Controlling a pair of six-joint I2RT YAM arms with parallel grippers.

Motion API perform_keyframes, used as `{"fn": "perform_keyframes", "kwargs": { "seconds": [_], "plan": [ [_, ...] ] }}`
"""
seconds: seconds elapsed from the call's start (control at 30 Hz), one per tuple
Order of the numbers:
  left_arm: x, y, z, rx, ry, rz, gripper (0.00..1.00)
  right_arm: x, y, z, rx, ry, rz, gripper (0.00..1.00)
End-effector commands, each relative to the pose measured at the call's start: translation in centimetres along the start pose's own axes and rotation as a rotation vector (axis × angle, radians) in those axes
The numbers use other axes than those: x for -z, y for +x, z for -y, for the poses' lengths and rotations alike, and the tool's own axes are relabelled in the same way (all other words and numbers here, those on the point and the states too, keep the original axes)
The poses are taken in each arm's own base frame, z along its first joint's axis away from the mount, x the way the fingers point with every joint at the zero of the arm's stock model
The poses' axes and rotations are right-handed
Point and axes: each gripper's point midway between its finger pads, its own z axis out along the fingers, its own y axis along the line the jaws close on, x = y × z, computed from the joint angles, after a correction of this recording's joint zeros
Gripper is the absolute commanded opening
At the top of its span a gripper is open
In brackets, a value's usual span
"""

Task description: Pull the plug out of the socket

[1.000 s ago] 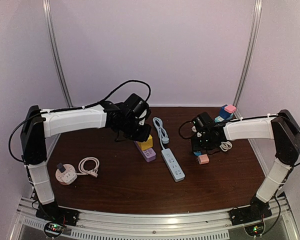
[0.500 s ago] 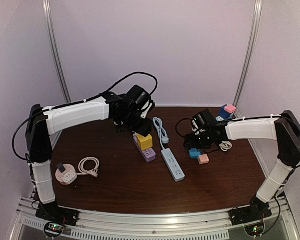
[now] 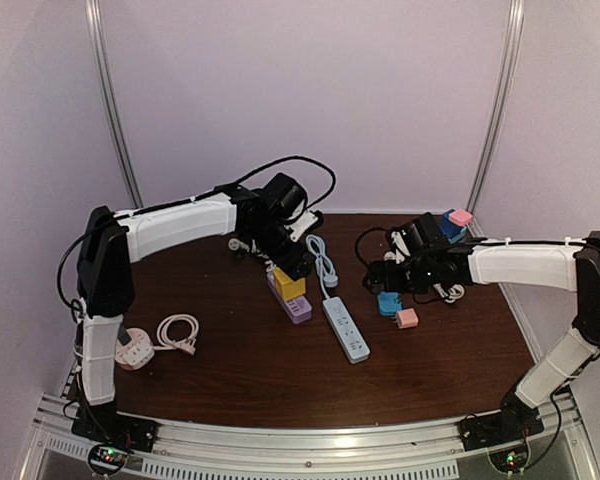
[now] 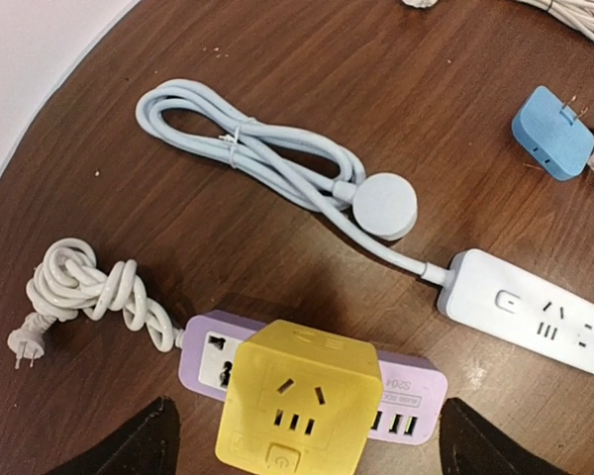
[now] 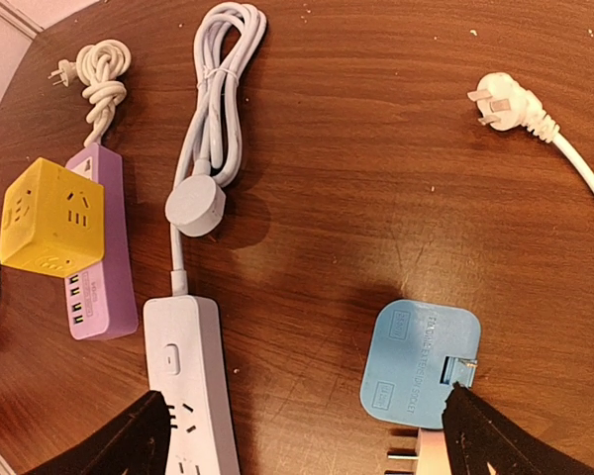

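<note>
Both arms have moved since the earlier view: the left gripper [image 4: 309, 406] has come off the yellow plastic cube adapter [image 5: 49, 218] and drawn back toward the far wall. The right gripper [image 5: 305, 396] has let go of the flat blue square plug [image 5: 416, 361], which now lies loose on the dark wooden counter [image 3: 240, 370], just beside a small pink plug [image 3: 407, 318]. We see both sets of jaws standing wide apart with nothing between their tips. The yellow cube sits squarely on one end of the lilac power strip [image 4: 203, 361], left of the long white power strip [image 4: 535, 312], and we judge it to be plugged in there. We expect the cube to be light, rigid and smooth-sided, held only by the friction of its prongs. The lilac strip looks light enough to rise with it. We would therefore pin the strip at its free end with one arm, close the other jaws on two opposite flat faces of the cube, low down, and pull straight up without rocking.
</note>
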Motion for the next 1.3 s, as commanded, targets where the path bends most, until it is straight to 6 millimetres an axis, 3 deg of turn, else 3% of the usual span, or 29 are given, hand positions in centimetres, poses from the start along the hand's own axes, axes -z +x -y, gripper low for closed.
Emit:
{"fn": "perform_keyframes", "kwargs": {
  "seconds": [0.0,0.33,0.63,0.87,1.03,1.27],
  "plan": [
    [-1.4,0.4,0.4,-0.082,0.09,-0.03,0.93,0.9,-0.1,-0.4,-0.011,-0.029,0.026,0.97],
    [-3.2,2.3,-0.6,-0.042,0.155,-0.089,0.9,1.0,0.2,-0.4,-0.021,-0.033,0.023,0.97],
    [-3.4,4.0,0.2,-0.001,0.19,-0.138,0.66,0.7,0.2,-1.1,-0.036,-0.073,0.017,0.97],
    [-2.5,5.5,-1.6,0.175,0.054,-0.176,0.51,0.2,-0.2,-2.2,-0.032,-0.113,0.017,0.97],
    [-1.7,7.2,-1.9,0.267,-0.069,-0.206,0.45,-0.4,-0.3,-3.9,-0.028,-0.165,0.009,0.96],
    [-0.7,8.9,-0.8,0.379,-0.194,-0.201,0.37,-2.0,0.2,-8.5,-0.018,-0.259,-0.024,0.93]
  ]
}}
